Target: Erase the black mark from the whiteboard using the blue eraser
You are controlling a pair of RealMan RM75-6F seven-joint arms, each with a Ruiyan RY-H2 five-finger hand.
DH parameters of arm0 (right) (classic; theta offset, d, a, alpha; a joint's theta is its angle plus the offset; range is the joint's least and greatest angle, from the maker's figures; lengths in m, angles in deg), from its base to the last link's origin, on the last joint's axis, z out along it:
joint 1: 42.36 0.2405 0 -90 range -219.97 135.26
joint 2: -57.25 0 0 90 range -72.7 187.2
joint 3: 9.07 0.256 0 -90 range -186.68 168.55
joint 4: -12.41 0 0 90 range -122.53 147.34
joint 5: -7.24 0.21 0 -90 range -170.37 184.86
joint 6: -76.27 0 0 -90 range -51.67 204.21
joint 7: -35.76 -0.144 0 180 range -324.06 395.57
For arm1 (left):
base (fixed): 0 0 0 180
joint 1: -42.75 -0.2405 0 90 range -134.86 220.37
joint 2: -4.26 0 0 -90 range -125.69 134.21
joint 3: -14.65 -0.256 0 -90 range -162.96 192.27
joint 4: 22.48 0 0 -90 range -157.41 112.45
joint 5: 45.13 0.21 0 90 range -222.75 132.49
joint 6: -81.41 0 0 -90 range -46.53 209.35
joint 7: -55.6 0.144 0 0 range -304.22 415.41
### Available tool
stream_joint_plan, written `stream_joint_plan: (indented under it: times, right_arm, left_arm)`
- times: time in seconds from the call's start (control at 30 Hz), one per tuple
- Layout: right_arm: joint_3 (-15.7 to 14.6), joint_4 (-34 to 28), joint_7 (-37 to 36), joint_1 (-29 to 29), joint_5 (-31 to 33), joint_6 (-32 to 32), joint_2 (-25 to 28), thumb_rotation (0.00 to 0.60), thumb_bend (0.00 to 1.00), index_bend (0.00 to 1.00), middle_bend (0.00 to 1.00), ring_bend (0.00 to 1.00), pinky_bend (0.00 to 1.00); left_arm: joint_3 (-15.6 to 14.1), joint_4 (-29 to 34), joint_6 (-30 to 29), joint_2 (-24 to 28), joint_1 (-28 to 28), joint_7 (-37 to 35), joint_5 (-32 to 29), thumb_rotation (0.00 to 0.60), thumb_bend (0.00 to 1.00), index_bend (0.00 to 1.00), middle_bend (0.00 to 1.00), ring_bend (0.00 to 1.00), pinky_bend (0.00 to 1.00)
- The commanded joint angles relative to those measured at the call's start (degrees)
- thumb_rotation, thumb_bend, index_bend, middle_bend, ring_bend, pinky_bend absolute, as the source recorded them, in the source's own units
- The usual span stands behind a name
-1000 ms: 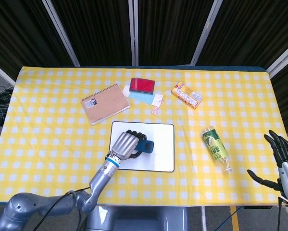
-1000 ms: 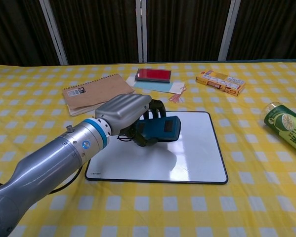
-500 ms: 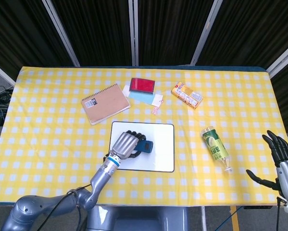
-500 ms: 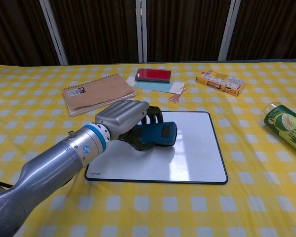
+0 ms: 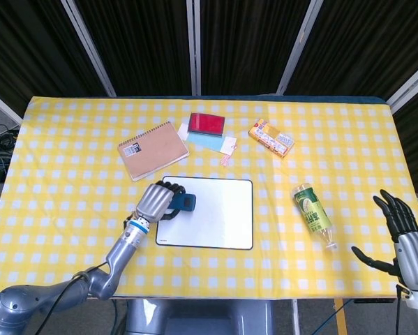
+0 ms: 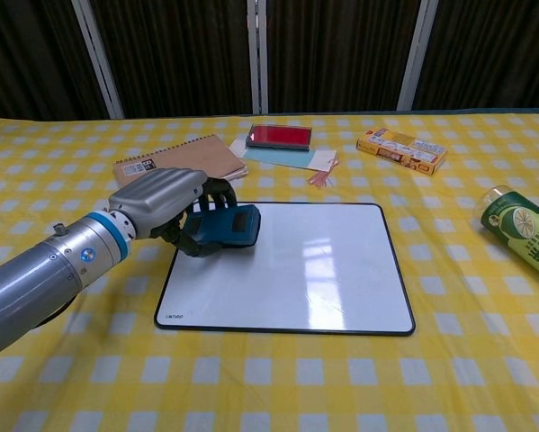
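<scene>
We see the left hand point(image 6: 161, 200) clenched around the blue eraser point(image 6: 224, 227), its fingers wrapped over the top and the eraser's free end sticking out toward 3 o'clock. The eraser sits at the whiteboard's point(image 6: 323, 270) upper-left corner, at about 10 o'clock on the board, partly over its dark rim. From the head view the same grip shows: left hand point(image 5: 153, 200) on the blue eraser point(image 5: 183, 203) at the whiteboard's point(image 5: 219, 213) left edge. We cannot make out any black mark on the white surface in either view; the board looks plain, with some glare.

The right hand point(image 5: 404, 241) hangs off the table at 4 o'clock in the head view, released, fingers spread and holding nothing.

Around the board on the yellow checked tablecloth point(image 6: 269, 387) we see a spiral notebook point(image 6: 175, 164) at 11 o'clock, a red card case point(image 6: 278, 136) on pale blue paper at 12 o'clock, a yellow snack box point(image 6: 401, 148) at 1 o'clock, and a green bottle point(image 6: 521, 229) lying on its side at 3 o'clock, well apart from the board.
</scene>
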Motion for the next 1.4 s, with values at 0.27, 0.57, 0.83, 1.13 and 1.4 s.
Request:
stream_joint_plan:
  times: [0.27,0.57,0.83,1.13,1.4]
  right_arm:
    - [0.24,0.12,-1.1,0.12,0.46,0.03,0.15,0.6,0.05,0.0,0.0,0.0,0.0]
    - [0.43,0.52,-2.41,-0.24,0.73,0.81,0.47,0.6,0.05,0.0,0.0,0.0,0.0]
    - [-0.06,0.64,-1.34,-0.44,0.2,0.82,0.31,0.6,0.05,0.0,0.0,0.0,0.0]
    - [-0.05,0.52,-0.02,-0.34,0.24,0.56,-0.19,0.6,0.05,0.0,0.0,0.0,0.0]
    - [0.01,0.4,0.26,0.0,0.13,0.18,-0.53,0.6,0.05,0.0,0.0,0.0,0.0]
  left_arm:
    - [1.72,0.14,1.4,-2.6,1.68,0.38,0.43,0.6,0.59,0.85,0.52,0.51,0.53]
    - [2.51,-1.42,2.14,-6.42,3.18,1.11,0.98,0.6,0.59,0.85,0.52,0.51,0.53]
    - [3.33,-6.19,1.87,-7.92,4.0,-0.75,1.86,0.6,0.59,0.85,0.52,0.51,0.53]
    - [1.76,-7.24,1.92,-4.8,0.98,-4.72,1.95,0.6,0.59,0.85,0.52,0.51,0.53]
    - [2.08,-4.04,0.77,-4.07,0.83,-5.59,2.76,0.6,0.6,0.85,0.52,0.51,0.53]
